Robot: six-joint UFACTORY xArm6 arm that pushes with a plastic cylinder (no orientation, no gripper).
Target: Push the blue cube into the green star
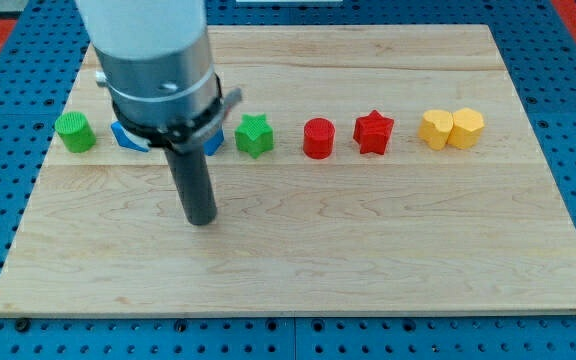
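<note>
The green star sits in a row of blocks across the middle of the wooden board. Just to its left, blue shows on both sides of the arm's grey body: one blue piece on the view's left and a small blue corner close to the star. The arm hides the rest, so I cannot tell which is the blue cube. My tip rests on the board below the row, apart from all blocks, to the lower left of the green star.
A green cylinder stands at the row's left end. Right of the star are a red cylinder, a red star and two touching yellow blocks. Blue pegboard surrounds the board.
</note>
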